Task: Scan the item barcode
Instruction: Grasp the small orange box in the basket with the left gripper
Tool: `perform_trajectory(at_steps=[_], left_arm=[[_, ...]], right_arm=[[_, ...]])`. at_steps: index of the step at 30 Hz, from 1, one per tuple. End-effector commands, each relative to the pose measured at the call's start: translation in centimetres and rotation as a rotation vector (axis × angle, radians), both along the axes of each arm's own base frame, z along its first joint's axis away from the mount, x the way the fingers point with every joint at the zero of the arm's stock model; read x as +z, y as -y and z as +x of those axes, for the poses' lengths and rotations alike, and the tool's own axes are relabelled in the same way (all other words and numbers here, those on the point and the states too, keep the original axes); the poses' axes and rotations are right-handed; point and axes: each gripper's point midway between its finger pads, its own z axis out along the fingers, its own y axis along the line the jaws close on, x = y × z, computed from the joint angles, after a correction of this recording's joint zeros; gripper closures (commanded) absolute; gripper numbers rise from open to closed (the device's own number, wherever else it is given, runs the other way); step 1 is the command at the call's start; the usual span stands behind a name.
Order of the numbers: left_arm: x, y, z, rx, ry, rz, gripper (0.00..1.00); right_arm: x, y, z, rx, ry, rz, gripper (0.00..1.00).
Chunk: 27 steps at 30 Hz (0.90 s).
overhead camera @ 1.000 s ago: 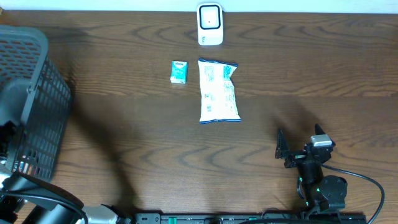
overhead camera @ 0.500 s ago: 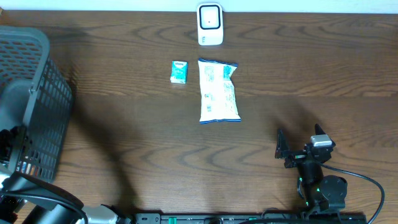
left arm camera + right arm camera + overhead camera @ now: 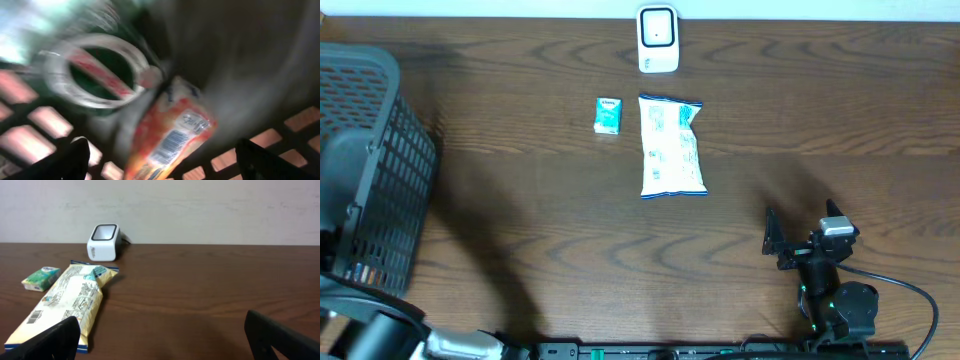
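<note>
Blur smears orange packet [image 3: 175, 125]; left end effector [image 3: 162, 152], right end effector [image 3: 161, 327] both wide.

I see a dark brown table [image 3: 520, 200] with wavy wood grain, and a dark grey basket [image 3: 380, 170] with grid walls. The scanner [image 3: 658, 38] is white with a dark window. The small box [image 3: 608, 115] is teal. The bag [image 3: 671, 147] is white, edged blue, with pale green print. The blurred packet [image 3: 172, 130] is orange-red with a white barcode patch.
</note>
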Motion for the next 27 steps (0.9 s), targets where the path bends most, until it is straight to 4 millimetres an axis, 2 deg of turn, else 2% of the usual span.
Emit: perform_trajectory(at_steps=[1, 3, 5, 6, 8, 12, 17, 23, 27], left_arm=[[-1.2, 1.4, 1.1, -0.043, 0.078, -0.105, 0.08], [-1.4, 1.8, 1.4, -0.066, 0.094, -0.13, 0.09], [-1.5, 1.7, 1.3, -0.082, 0.09, -0.126, 0.14], [-1.5, 1.6, 1.2, -0.09, 0.083, -0.118, 0.19], [-1.7, 0.9, 0.6, -0.09, 0.04, -0.083, 0.2], [-1.9, -0.2, -0.1, -0.09, -0.005, -0.036, 0.3], [-2.3, -0.1, 0.0, -0.085, -0.005, -0.052, 0.3], [-3.9, 1.2, 0.8, -0.08, 0.035, -0.146, 0.31], [-4.4, 1.4, 0.7, -0.079, 0.026, -0.165, 0.48]], right_arm=[[-0.2, 0.2, 0.0, -0.012, -0.006, 0.009, 0.01], [-0.2, 0.2, 0.0, -0.012, -0.006, 0.009, 0.01], [-0.2, 0.2, 0.0, -0.012, -0.007, 0.009, 0.01], [-0.2, 0.2, 0.0, -0.012, -0.006, 0.009, 0.01], [-0.2, 0.2, 0.0, -0.012, -0.006, 0.009, 0.01], [-0.2, 0.2, 0.0, -0.012, -0.007, 0.009, 0.01], [-0.2, 0.2, 0.0, -0.012, -0.006, 0.009, 0.01], [-0.2, 0.2, 0.0, -0.012, -0.006, 0.009, 0.01], [-0.2, 0.2, 0.0, -0.012, -0.007, 0.009, 0.01]])
